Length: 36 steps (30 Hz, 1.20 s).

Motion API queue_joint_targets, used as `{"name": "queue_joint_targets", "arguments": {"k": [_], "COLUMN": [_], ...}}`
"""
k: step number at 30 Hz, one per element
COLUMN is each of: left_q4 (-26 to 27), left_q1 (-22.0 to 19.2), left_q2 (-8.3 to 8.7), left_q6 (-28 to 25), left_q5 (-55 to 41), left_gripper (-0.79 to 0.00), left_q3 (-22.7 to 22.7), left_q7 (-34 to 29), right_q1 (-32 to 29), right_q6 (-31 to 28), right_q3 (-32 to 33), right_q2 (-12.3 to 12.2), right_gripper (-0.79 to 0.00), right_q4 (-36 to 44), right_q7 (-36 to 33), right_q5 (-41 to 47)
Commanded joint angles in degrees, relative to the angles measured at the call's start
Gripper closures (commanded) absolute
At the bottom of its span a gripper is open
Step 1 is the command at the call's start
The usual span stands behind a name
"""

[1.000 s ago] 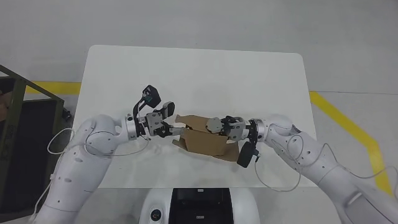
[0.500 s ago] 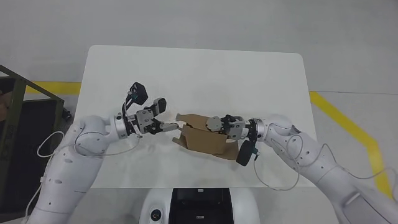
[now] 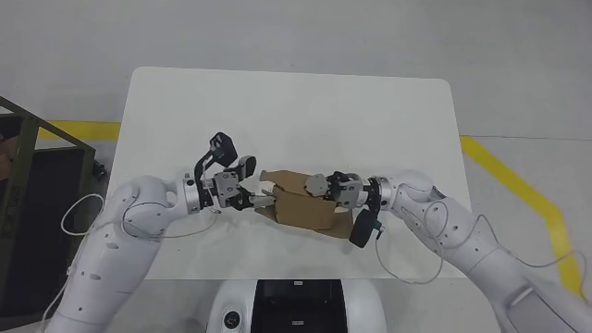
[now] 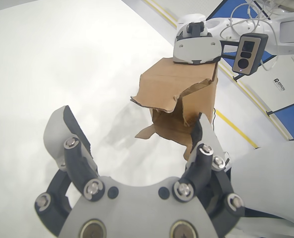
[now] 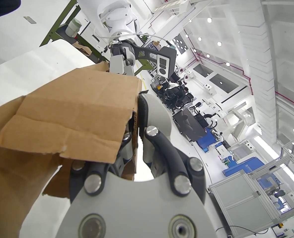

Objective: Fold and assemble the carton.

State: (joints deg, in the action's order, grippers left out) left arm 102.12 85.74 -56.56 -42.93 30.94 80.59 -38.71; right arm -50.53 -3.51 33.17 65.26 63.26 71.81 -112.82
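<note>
The white table (image 3: 296, 111) runs wide and bare in front of me, and the work sits close to its near edge. There the brown carton (image 3: 301, 208) lies on its side between my two arms, half formed, its open end with ragged flaps turned toward my left side. Whether it rests on the top or hangs just above it I cannot tell. My left gripper (image 4: 134, 117) is at that open end with its jaws spread wide: one finger (image 4: 202, 134) is right at the lower corner of the mouth (touching or only in front of it, I can't say), and the other stands apart over bare table. My right gripper (image 5: 137, 125) is at the opposite end, clamped on the carton's wall, one finger outside the cardboard and the other tucked behind it. Past the carton the tabletop stretches away. Beyond its far edge is pale grey floor, with a yellow line (image 3: 504, 171) off to my right and a dark green rack (image 3: 37, 166) off to my left.
</note>
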Motion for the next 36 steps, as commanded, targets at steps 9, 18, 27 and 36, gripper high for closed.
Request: {"name": "queue_joint_targets", "arguments": {"k": [9, 18, 27, 36], "left_q4": [0.9, -0.12, -0.99, -3.22], "left_q1": [-1.86, -0.89, 1.34, 0.12], "left_q2": [-0.24, 0.31, 1.03, 1.11], "left_q6": [2.78, 3.08, 3.8, 6.05], "left_q5": [1.7, 1.48, 0.8, 2.51], "left_gripper": [-0.785, -0.785, -0.785, -0.785], "left_q3": [-4.01, -1.23, 3.53, 2.82], "left_q7": [0.69, 3.01, 5.14, 5.17], "right_q1": [-0.5, -0.86, -1.3, -1.8], "right_q6": [-0.21, -0.4, -0.49, -0.61], "right_q3": [0.88, 1.81, 2.77, 3.41], "right_q2": [0.29, 0.48, 0.55, 0.65], "right_gripper": [0.0, 0.0, 0.0, 0.0], "right_q4": [0.14, 0.14, 0.39, 1.15], "right_q7": [0.14, 0.23, 0.42, 0.5], "right_q5": [-0.77, -1.35, -2.01, -2.95]}}
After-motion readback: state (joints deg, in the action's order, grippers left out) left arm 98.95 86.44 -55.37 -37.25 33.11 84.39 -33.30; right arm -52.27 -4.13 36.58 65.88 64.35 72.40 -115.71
